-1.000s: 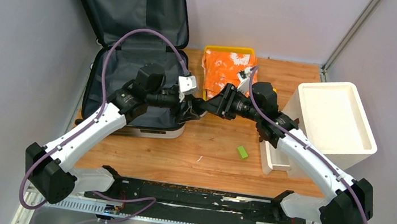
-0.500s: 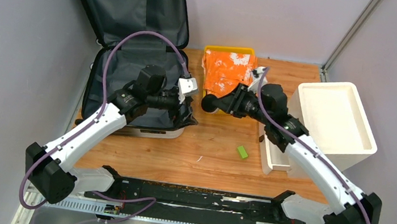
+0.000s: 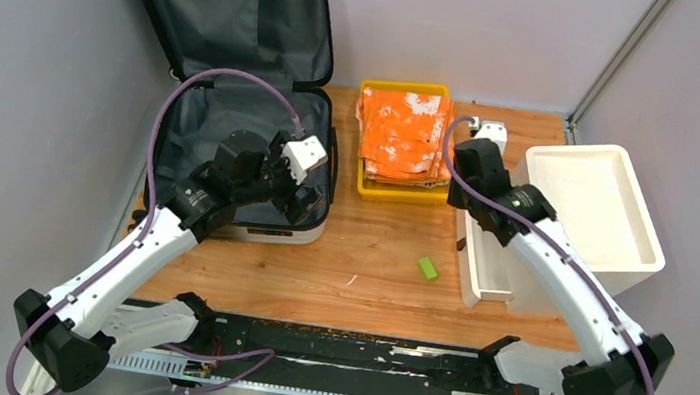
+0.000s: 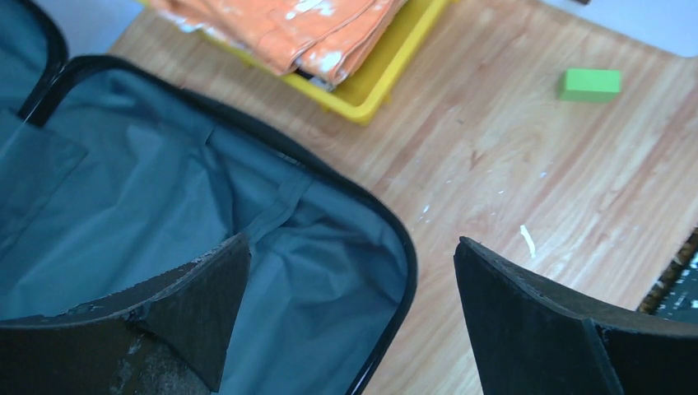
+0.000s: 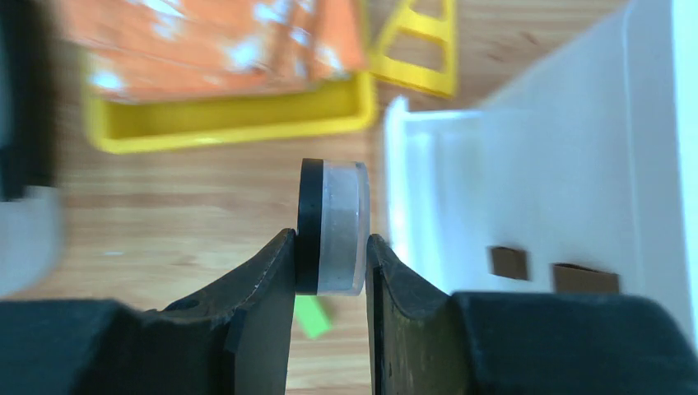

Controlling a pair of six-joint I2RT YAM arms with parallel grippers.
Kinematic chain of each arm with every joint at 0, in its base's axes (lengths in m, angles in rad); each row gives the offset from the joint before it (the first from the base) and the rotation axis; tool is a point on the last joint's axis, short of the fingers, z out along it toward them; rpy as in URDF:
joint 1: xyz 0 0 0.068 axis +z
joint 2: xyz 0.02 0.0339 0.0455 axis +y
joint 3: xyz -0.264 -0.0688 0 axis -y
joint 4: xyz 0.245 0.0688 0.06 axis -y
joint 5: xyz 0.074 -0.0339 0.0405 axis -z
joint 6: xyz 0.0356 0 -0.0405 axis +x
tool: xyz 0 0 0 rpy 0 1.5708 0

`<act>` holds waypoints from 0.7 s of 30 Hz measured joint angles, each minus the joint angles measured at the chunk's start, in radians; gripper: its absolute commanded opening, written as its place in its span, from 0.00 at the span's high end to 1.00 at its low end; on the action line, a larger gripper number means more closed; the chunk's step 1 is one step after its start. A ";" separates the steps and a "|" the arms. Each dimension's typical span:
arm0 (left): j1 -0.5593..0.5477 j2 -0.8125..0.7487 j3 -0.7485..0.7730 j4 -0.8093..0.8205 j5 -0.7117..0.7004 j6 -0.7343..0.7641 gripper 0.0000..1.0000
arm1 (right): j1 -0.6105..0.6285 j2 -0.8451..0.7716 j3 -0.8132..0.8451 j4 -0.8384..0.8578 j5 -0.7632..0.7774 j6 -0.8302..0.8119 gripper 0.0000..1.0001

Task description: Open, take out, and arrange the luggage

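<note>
The luggage (image 3: pixel 233 133) lies open at the table's left, its lid leaning against the back wall and its dark grey lining (image 4: pixel 165 214) showing; I see nothing inside. My left gripper (image 3: pixel 308 202) is open and empty, and hovers over the case's near right corner (image 4: pixel 350 247). My right gripper (image 5: pixel 331 239) is shut on a small round container (image 5: pixel 333 222) with a black cap and a translucent body. It holds the container above the table between the yellow tray and the white foam box. In the top view the right wrist (image 3: pixel 479 163) hides its fingers.
A yellow tray (image 3: pixel 367 188) with folded orange cloth (image 3: pixel 399 133) sits at the back centre. A white foam box (image 3: pixel 592 202) stands at the right, with an open white drawer at its left side. A green block (image 3: pixel 428 268) lies on the wooden table.
The two grippers met beside the case, then parted. The right gripper carried the round container right toward the foam box. The left gripper drew back over the case's corner.
</note>
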 measured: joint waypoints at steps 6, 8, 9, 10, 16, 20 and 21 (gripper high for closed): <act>0.000 -0.095 -0.085 0.034 -0.132 -0.007 0.00 | -0.017 0.214 0.011 -0.194 0.167 -0.067 1.00; 0.000 -0.130 -0.102 0.048 -0.170 -0.008 0.00 | -0.031 0.260 0.010 -0.230 0.177 -0.071 0.99; 0.000 -0.146 -0.107 0.055 -0.188 -0.008 0.00 | -0.037 0.273 0.010 -0.240 0.182 -0.072 0.99; 0.000 -0.161 -0.111 0.064 -0.205 -0.009 0.00 | -0.048 0.285 0.010 -0.250 0.187 -0.073 0.98; 0.000 -0.197 -0.115 0.107 -0.260 -0.011 0.00 | -0.111 0.366 -0.006 -0.267 0.205 -0.072 0.85; 0.000 -0.196 -0.121 0.113 -0.275 -0.011 0.00 | -0.142 0.422 -0.039 -0.270 0.192 -0.072 0.67; 0.000 -0.196 -0.122 0.113 -0.280 -0.011 0.00 | -0.147 0.436 -0.042 -0.274 0.186 -0.072 0.65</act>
